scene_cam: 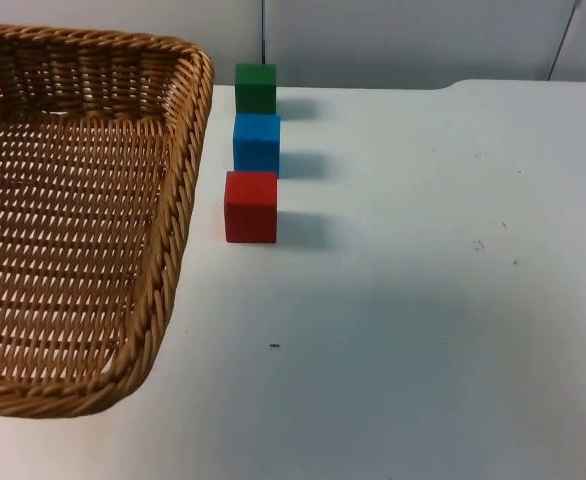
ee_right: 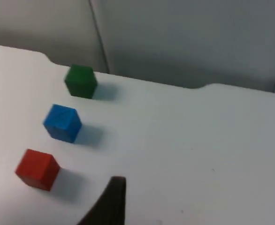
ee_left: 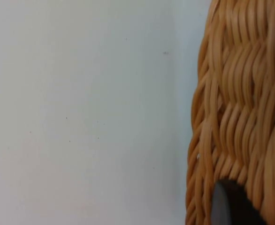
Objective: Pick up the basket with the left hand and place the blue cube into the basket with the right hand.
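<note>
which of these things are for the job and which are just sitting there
For the job:
wicker basket
blue cube
left gripper, at the basket's outer wall
right gripper, above the table near the cubes

Just lying about:
green cube
red cube

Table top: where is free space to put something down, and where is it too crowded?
The widest bare patch of the white table lies right of the green cube, blue cube and red cube, and continues in front of the red cube. It is crowded in the narrow strip between this row and the wicker basket.
</note>
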